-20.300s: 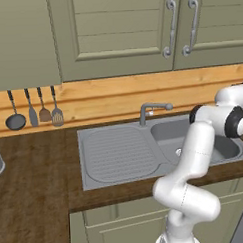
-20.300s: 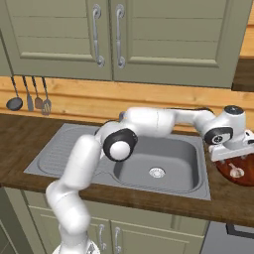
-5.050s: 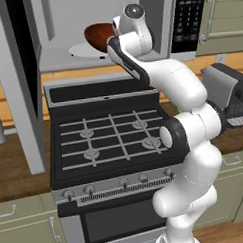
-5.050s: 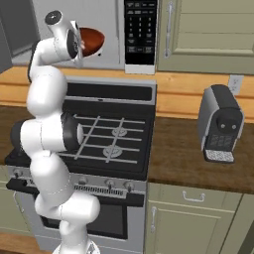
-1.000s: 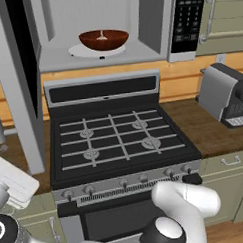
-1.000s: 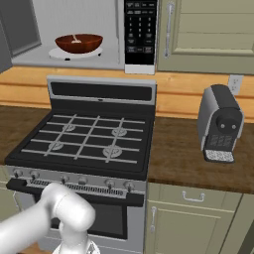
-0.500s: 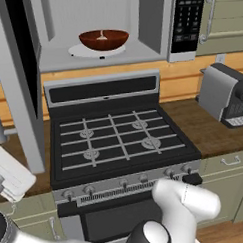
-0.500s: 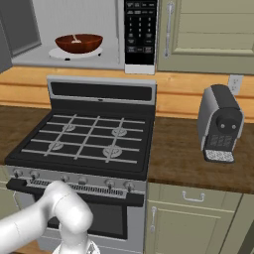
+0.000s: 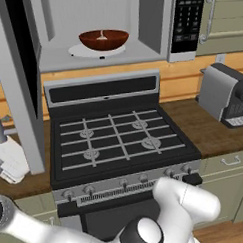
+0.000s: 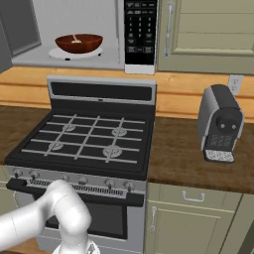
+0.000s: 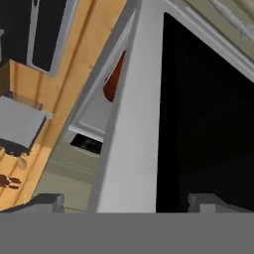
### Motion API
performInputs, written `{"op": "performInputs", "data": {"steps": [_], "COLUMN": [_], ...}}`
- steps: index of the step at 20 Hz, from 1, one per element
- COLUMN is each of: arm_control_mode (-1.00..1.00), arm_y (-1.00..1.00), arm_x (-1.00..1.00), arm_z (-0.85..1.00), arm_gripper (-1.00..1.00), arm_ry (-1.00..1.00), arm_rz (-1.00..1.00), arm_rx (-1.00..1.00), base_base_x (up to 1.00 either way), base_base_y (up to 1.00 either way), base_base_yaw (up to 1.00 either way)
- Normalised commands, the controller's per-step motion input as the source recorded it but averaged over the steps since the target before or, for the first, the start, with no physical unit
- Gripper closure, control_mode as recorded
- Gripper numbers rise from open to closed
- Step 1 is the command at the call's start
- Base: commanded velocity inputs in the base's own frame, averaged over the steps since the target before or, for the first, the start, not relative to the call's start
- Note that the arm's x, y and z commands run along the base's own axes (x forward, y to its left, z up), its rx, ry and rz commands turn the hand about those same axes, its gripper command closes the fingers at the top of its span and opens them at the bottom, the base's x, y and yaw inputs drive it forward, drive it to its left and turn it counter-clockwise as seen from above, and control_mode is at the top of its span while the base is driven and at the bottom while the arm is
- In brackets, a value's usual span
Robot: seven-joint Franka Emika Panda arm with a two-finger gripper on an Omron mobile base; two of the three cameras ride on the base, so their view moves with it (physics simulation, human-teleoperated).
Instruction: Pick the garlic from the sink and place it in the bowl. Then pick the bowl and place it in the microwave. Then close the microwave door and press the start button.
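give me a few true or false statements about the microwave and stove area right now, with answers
1. The bowl sits inside the microwave on the white turntable. True.
2. The microwave door is shut. False: it stands swung open at the left of the cavity.
3. A pot sits on the stove. False: its burner grates are bare.
4. A coffee machine stands on the counter to the right of the stove. True.
5. The claw holds the bowl. False: in the hand view its tips stand apart with the door's edge ahead of them, and the bowl rests in the microwave.
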Motion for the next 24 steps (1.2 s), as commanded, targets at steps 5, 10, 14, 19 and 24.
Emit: {"op": "performInputs", "data": {"steps": [5, 10, 14, 19, 24], "arm_control_mode": [-1.00, -1.00, -1.00, -1.00, -1.00], "arm_y": [-0.52, -0.84, -1.00, -1.00, -1.00], "arm_x": [-0.05, -0.24, -0.16, 0.01, 0.31], "arm_z": [0.51, 0.42, 0.42, 0.33, 0.16], "arm_gripper": [-1.00, -1.00, -1.00, -1.00, -1.00], "arm_ry": [-0.17, -0.10, -0.02, 0.01, 0.16], "arm_rz": [-0.14, -0.12, -0.07, -0.02, 0.00], "arm_rx": [0.00, 0.06, 0.13, 0.21, 0.29], "base_base_x": [0.00, 0.00, 0.00, 0.00, 0.00], "base_base_y": [0.00, 0.00, 0.00, 0.00, 0.00], "base_base_yaw": [0.00, 0.00, 0.00, 0.00, 0.00]}}
